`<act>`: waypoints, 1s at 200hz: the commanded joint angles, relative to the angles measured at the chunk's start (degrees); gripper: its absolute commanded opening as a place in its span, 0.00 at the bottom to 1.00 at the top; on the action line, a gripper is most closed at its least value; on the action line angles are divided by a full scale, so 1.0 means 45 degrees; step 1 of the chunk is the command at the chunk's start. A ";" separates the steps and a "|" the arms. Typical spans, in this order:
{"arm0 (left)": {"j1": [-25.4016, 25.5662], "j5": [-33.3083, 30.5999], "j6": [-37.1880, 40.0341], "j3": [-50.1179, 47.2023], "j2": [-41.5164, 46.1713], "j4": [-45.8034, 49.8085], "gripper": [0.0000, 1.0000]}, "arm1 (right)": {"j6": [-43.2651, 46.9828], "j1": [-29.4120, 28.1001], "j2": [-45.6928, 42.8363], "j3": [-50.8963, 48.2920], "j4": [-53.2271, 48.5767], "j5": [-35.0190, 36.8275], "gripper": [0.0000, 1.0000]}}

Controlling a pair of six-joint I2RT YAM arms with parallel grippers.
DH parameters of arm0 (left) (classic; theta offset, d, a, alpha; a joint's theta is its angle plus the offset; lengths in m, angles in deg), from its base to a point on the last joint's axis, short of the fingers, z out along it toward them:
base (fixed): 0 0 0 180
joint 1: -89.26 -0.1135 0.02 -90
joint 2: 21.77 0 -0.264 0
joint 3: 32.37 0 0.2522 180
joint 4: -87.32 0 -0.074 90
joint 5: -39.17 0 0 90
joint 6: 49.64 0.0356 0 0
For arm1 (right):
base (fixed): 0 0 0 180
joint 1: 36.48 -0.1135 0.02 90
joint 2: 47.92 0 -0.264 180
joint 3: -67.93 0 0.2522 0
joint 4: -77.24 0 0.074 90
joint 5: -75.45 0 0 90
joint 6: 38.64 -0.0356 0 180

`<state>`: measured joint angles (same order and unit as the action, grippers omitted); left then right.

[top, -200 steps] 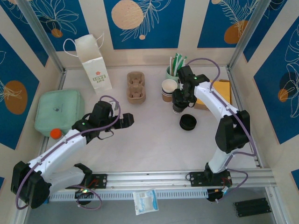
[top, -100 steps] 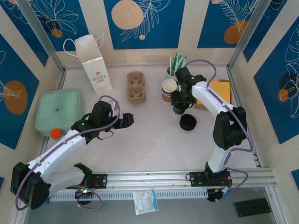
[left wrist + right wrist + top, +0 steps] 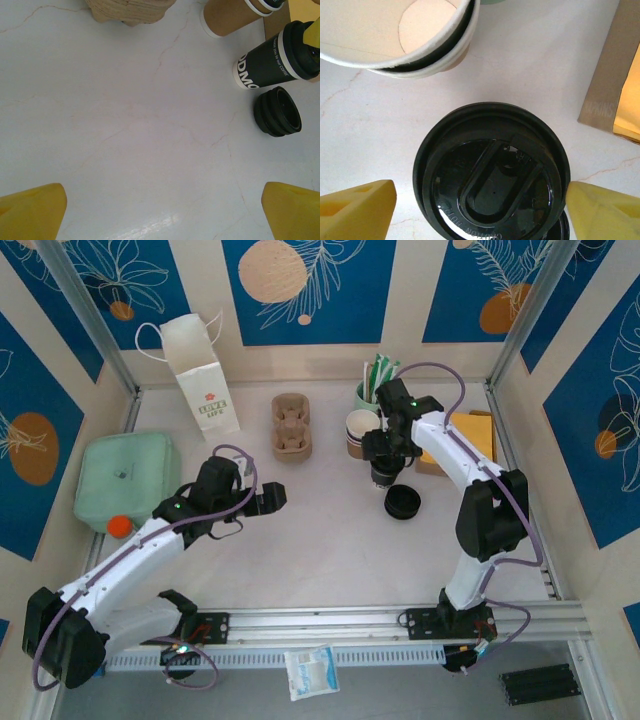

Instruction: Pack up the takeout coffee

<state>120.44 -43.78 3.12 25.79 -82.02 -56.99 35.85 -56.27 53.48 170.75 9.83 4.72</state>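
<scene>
The takeout coffee [image 3: 492, 175] stands on the white table [image 3: 320, 540], far back on the right side; it has a black lid on top and a dark side with white letters. A stack of open cups [image 3: 362, 430] is just behind it; a pile of loose black lids [image 3: 402, 503] sits just beside it, nearer the arms; a brown pack of napkins [image 3: 475, 435] lies close by. The right claw [image 3: 480, 210] hangs right over the coffee; its two yellow fingers [image 3: 357, 207] are spread wide, one on each side of the lid; a bit of table shows between one finger and the lid, so the claw is open and not squeezing. The left claw [image 3: 272, 498] is well apart, near the middle of the table; it is wide open too, with nothing in it.
</scene>
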 commanded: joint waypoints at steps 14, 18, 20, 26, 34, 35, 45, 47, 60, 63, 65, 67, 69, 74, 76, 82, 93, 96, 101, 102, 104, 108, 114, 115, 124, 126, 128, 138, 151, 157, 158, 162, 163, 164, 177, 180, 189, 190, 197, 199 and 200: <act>-0.0135 0.0094 0.0037 0.0385 0.0159 0.0338 0.99 | -0.0130 0.0082 -0.0955 0.0473 -0.0489 -0.0335 0.93; -0.0133 0.0094 0.0052 0.0424 0.0164 0.0386 0.99 | -0.0165 0.0080 -0.1065 0.0492 -0.0499 -0.0351 0.93; -0.0137 0.0094 0.0061 0.0440 0.0166 0.0406 0.99 | -0.0181 0.0081 -0.1112 0.0485 -0.0515 -0.0355 0.93; -0.0144 0.0075 0.0087 0.0498 0.0156 0.0451 0.99 | -0.0220 0.0074 -0.1257 0.0493 -0.0544 -0.0419 0.94; -0.0134 0.0034 0.0123 0.0593 0.0147 0.0550 0.99 | -0.0262 0.0067 -0.1497 0.0473 -0.0540 -0.0448 0.94; -0.0133 0.0025 0.0126 0.0617 0.0147 0.0572 0.99 | -0.0273 0.0064 -0.1527 0.0469 -0.0539 -0.0461 0.94; -0.0147 -0.0037 0.0183 0.0778 0.0123 0.0737 1.00 | -0.0372 0.0052 -0.1818 0.0417 -0.0549 -0.0515 0.94; -0.0140 -0.0051 0.0197 0.0816 0.0126 0.0757 0.99 | -0.0380 0.0035 -0.1872 0.0418 -0.0542 -0.0513 0.94; -0.0132 -0.0153 0.0244 0.1086 0.0073 0.1025 0.99 | -0.0520 -0.0015 -0.2253 0.0294 -0.0493 -0.0477 0.95; -0.0134 -0.0174 0.0251 0.1148 0.0061 0.1066 0.99 | -0.0543 -0.0052 -0.2350 0.0255 -0.0450 -0.0500 0.95; -0.0132 -0.0193 0.0263 0.1192 0.0067 0.1108 0.99 | -0.0540 -0.0064 -0.2420 0.0216 -0.0429 -0.0494 0.95; -0.0132 -0.0207 0.0251 0.1252 0.0048 0.1148 0.99 | -0.0563 -0.0077 -0.2496 0.0172 -0.0380 -0.0508 0.95; -0.0146 -0.0226 0.0262 0.1292 0.0039 0.1187 0.99 | -0.0569 -0.0100 -0.2559 0.0132 -0.0343 -0.0501 0.95; -0.0139 -0.0281 0.0292 0.1435 0.0012 0.1300 0.99 | -0.0597 -0.0138 -0.2730 0.0064 -0.0248 -0.0558 0.95; -0.0134 -0.0303 0.0302 0.1489 0.0001 0.1337 0.99 | -0.0626 -0.0149 -0.2808 0.0017 -0.0203 -0.0577 0.95; -0.0142 -0.0380 0.0305 0.1668 -0.0044 0.1500 0.99 | -0.0691 -0.0205 -0.3019 -0.0049 -0.0109 -0.0627 1.00; -0.0144 -0.0508 0.0370 0.2037 -0.0151 0.1810 1.00 | -0.0803 -0.0333 -0.3418 -0.0219 0.0157 -0.0803 0.99; -0.0136 -0.0555 0.0389 0.2141 -0.0179 0.1892 0.99 | -0.0859 -0.0375 -0.3502 -0.0252 0.0236 -0.0819 0.99; -0.0137 -0.0630 0.0406 0.2325 -0.0240 0.2038 1.00 | -0.0891 -0.0464 -0.3724 -0.0292 0.0368 -0.0865 0.99; -0.0134 -0.0649 0.0414 0.2352 -0.0242 0.2068 1.00 | -0.0891 -0.0464 -0.3754 -0.0305 0.0393 -0.0884 0.99; -0.0132 -0.0678 0.0430 0.2431 -0.0258 0.2115 0.99 | -0.0890 -0.0489 -0.3831 -0.0319 0.0460 -0.0922 0.99; -0.0134 -0.0775 0.0460 0.2577 -0.0313 0.2244 0.99 | -0.0903 -0.0535 -0.3962 -0.0352 0.0576 -0.1041 0.99; -0.0137 -0.0901 0.0466 0.2798 -0.0360 0.2408 0.99 | -0.0924 -0.0553 -0.4219 -0.0398 0.0770 -0.1335 0.99; -0.0134 -0.0921 0.0474 0.2842 -0.0361 0.2439 0.99 | -0.0936 -0.0548 -0.4266 -0.0416 0.0799 -0.1392 0.99; -0.0137 -0.1113 0.0510 0.3180 -0.0446 0.2645 0.99 | -0.1004 -0.0522 -0.4631 -0.0522 0.1121 -0.1947 0.99; -0.0143 -0.1146 0.0518 0.3238 -0.0461 0.2675 0.99 | -0.1075 -0.0514 -0.4729 -0.0544 0.1199 -0.2028 0.99; -0.0135 -0.1193 0.0505 0.3331 -0.0484 0.2721 0.99 | -0.1131 -0.0511 -0.4816 -0.0574 0.1287 -0.2092 0.99; -0.0160 -0.1372 0.0520 0.3673 -0.0601 0.2885 0.99 | -0.1473 -0.0455 -0.5243 -0.0761 0.1686 -0.2606 0.99; -0.0171 -0.1517 0.0529 0.4142 -0.0831 0.3096 0.99 | -0.1955 -0.0293 -0.5793 -0.1068 0.2353 -0.3438 0.99; -0.0200 -0.1545 0.0540 0.4325 -0.0976 0.3195 0.99 | -0.2104 -0.0158 -0.6031 -0.1254 0.2658 -0.4083 0.99; -0.0205 -0.1546 0.0540 0.4358 -0.1001 0.3203 0.99 | -0.2122 -0.0136 -0.6070 -0.1293 0.2720 -0.4202 0.99; -0.0229 -0.1561 0.0523 0.4489 -0.1084 0.3265 0.99 | -0.2203 -0.0052 -0.6208 -0.1405 0.2913 -0.4645 0.99; -0.0229 -0.1564 0.0521 0.4528 -0.1094 0.3277 0.99 | -0.2220 -0.0044 -0.6236 -0.1438 0.2984 -0.4795 0.99; -0.0239 -0.1565 0.0531 0.4557 -0.1128 0.3284 0.99 | -0.2239 -0.0020 -0.6270 -0.1454 0.3058 -0.4929 0.99; -0.0341 -0.1566 0.0585 0.4972 -0.1425 0.3469 0.99 | -0.2634 -0.0065 -0.6497 -0.1711 0.3598 -0.5790 0.99; -0.0390 -0.1566 0.0619 0.5074 -0.1481 0.3520 1.00 | -0.2714 -0.0144 -0.6502 -0.1722 0.3647 -0.5845 0.99; -0.0506 -0.1566 0.0705 0.5372 -0.1701 0.3676 1.00 | -0.2939 -0.0438 -0.6400 -0.1707 0.3689 -0.5773 0.99; -0.0533 -0.1566 0.0720 0.5418 -0.1734 0.3688 0.99 | -0.2969 -0.0471 -0.6391 -0.1705 0.3694 -0.5750 0.99; -0.0659 -0.1552 0.0805 0.5695 -0.1896 0.3846 0.99 | -0.3200 -0.0777 -0.6214 -0.1689 0.3679 -0.5501 0.99; -0.0698 -0.1538 0.0845 0.5762 -0.1946 0.3869 0.99 | -0.3250 -0.0836 -0.6155 -0.1676 0.3665 -0.5451 0.99; -0.0718 -0.1533 0.0859 0.5799 -0.1974 0.3882 0.99 | -0.3281 -0.0865 -0.6122 -0.1661 0.3653 -0.5442 0.99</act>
<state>119.21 -49.66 4.89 47.76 -88.84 -43.28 25.75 -57.14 24.61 164.17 22.60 -14.80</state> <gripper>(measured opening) 0.994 0.991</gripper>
